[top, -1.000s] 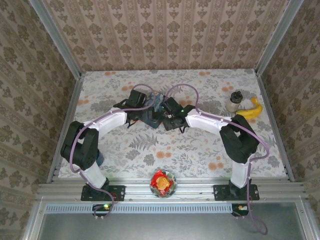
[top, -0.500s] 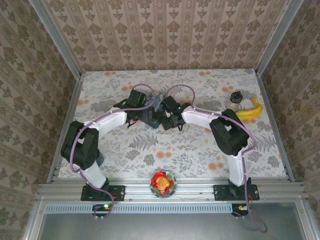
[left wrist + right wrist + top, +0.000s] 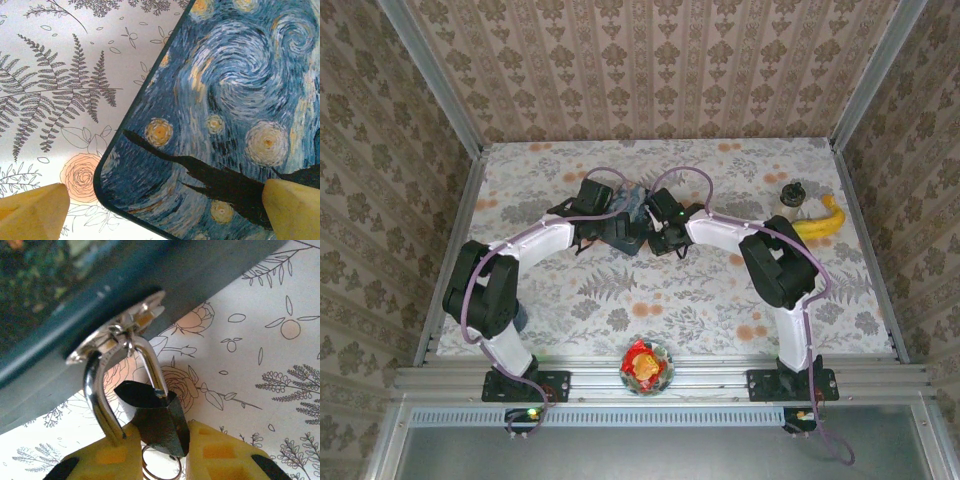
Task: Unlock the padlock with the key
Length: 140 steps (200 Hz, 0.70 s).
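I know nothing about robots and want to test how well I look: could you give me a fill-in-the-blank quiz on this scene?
1. The padlock hangs by its silver shackle from a clasp on a tin painted mainly ___.
2. The padlock's black body sits between the right gripper's two ___ fingers.
3. Near the table's far right corner, a ___ lies beside a small jar.

Missing words: blue; yellow; banana

We see tin at frame ctr in top view, jar & banana side by side at right, bowl btm ctr. Padlock hangs from tin's hasp, lower ctr of right-wrist view.
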Available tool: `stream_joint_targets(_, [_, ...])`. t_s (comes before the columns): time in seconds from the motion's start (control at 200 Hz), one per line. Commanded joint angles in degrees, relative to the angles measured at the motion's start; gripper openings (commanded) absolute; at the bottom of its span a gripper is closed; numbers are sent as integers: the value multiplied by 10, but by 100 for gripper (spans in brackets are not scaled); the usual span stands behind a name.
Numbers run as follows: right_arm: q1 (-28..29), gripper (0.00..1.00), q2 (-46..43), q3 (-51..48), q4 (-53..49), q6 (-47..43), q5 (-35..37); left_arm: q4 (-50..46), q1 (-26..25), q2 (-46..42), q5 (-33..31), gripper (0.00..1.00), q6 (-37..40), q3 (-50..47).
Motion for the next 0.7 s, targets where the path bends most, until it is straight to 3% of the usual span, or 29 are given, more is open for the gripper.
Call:
stream_joint_targets(0.0, [-2, 15, -12, -4, 4, 5, -12, -15, 4, 8, 6, 100, -5, 8])
stream_joint_targets(0.19, [-9, 0, -48, -29, 20, 31, -41, -12, 4, 7, 7, 100, -8, 6])
stream_joint_targets(0.695, [-49, 0, -61, -99, 154, 203, -190, -1, 3, 2, 21, 100, -15, -7])
